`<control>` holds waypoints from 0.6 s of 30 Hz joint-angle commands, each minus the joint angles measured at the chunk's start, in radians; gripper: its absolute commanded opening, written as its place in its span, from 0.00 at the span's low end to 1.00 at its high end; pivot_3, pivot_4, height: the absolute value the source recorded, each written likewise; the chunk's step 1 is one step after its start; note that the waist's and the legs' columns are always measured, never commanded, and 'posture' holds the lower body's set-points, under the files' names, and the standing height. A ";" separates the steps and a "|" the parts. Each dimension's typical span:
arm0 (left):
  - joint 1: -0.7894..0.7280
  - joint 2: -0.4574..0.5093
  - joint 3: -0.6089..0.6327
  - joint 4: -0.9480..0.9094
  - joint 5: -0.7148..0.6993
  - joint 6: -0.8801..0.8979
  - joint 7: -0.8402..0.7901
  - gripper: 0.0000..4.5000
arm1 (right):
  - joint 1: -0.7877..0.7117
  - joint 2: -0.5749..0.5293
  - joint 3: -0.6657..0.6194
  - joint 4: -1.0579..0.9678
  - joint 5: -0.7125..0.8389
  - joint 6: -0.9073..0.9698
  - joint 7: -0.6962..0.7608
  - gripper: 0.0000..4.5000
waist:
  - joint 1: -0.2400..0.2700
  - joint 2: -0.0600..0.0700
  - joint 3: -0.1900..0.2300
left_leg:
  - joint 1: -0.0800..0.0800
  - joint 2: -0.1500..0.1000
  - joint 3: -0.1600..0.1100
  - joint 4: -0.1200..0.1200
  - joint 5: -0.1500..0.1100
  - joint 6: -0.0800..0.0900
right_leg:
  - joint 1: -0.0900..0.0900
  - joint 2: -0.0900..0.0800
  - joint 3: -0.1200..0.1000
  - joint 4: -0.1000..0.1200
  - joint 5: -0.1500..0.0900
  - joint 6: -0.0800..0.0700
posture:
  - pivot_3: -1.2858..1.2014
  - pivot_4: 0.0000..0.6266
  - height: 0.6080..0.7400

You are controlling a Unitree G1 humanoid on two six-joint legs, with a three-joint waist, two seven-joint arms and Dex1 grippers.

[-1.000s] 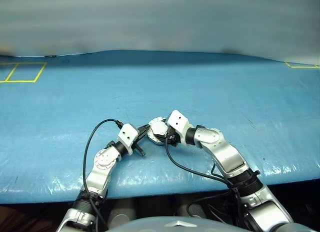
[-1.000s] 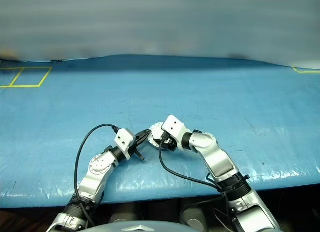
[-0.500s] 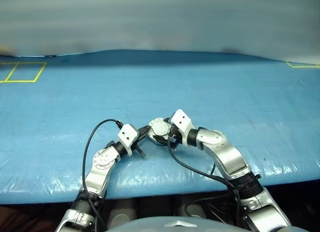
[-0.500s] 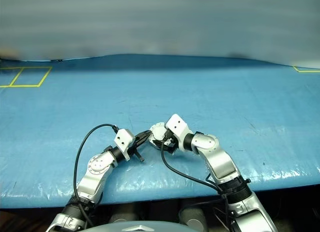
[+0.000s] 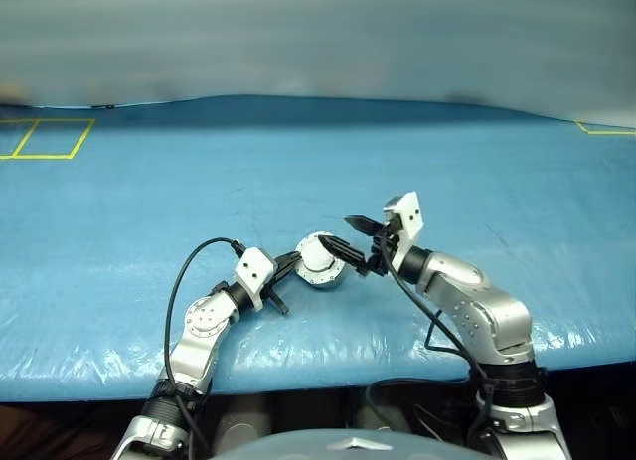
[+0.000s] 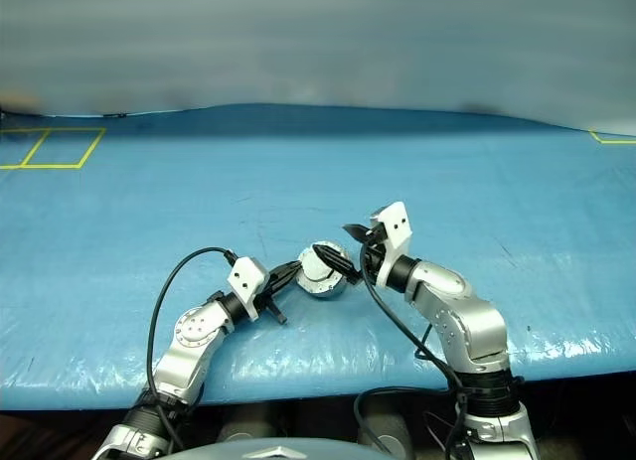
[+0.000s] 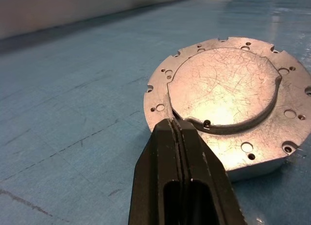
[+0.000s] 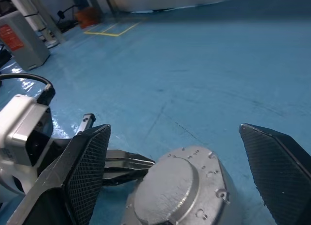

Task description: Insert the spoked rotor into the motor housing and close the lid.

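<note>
Currently the left hand (image 7: 181, 137) has its two black fingers pressed flat together, nothing between them. The tips rest at the near edge of the motor housing (image 7: 233, 152), right up against the step where the raised lid (image 7: 223, 86) sits; whether they actually touch the metal cannot be told from the left wrist view. In the head views the left hand (image 5: 289, 264) reaches in from the robot's left, roughly level with the table (image 5: 149, 202), and meets the housing's left side.

The right hand (image 5: 352, 235) is spread wide, fingers well apart, holding nothing. It hovers just to the right of the housing and slightly above it, fingers aimed toward the robot's left. In the right wrist view its two mesh-faced fingers (image 8: 90, 159) frame the housing (image 8: 180, 196) from either side without contact, and the left hand's closed fingers show at the housing's left side.

The housing (image 5: 321, 258) sits on the blue-covered table between the two hands, lid shut on top: flat silver-grey disc, scratched, with small holes round the flange. The spoked rotor cannot be seen with the lid down.

Yellow tape squares (image 5: 45, 139) mark the table's far left corner; another yellow tape corner (image 5: 601, 129) lies at the far right. A grey cabinet with a red label (image 8: 22, 40) stands beyond the table in the right wrist view.
</note>
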 commanded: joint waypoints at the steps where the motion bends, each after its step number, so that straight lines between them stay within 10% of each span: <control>1: 0.011 -0.008 -0.032 0.014 0.015 0.011 -0.013 0.00 | 0.022 0.007 -0.079 0.002 0.074 0.078 -0.047 0.99 | 0.000 0.000 0.000 | 0.000 0.000 0.000 0.000 0.000 0.000 | 0.000 0.000 0.000 0.000 0.000 0.000 | 0.52 0.24 1.00; 18: 0.009 -0.013 -0.028 0.013 0.025 -0.011 -0.004 0.00 | 0.076 0.142 -0.217 0.165 0.357 0.305 -0.141 0.99 | 0.001 0.001 0.000 | -0.004 0.000 0.000 -0.001 0.000 0.000 | -0.004 0.001 0.001 0.000 0.000 0.000 | 0.52 0.24 1.00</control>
